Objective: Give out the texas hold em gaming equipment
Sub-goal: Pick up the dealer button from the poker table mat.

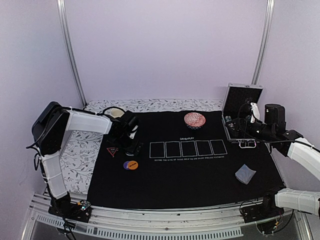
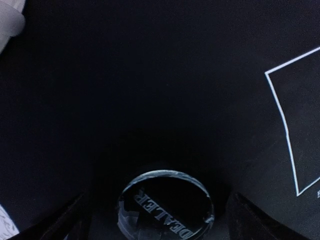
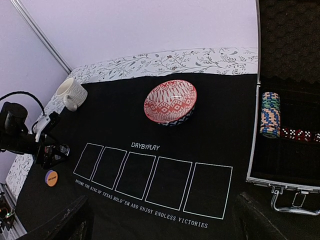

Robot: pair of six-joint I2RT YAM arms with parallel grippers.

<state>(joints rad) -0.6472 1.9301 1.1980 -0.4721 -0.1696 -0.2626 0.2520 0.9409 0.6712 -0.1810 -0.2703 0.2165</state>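
Left hand (image 2: pixel 157 200), jaws wide apart, straddles the clear dealer button (image 2: pixel 167 212); closing off-centre, I'd say, could squirt it across the mat (image 2: pixel 150 75).

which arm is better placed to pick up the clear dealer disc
Left. The left end effector hangs open over the clear dealer disc, fingers either side; the right end effector is across the mat by the chip case.
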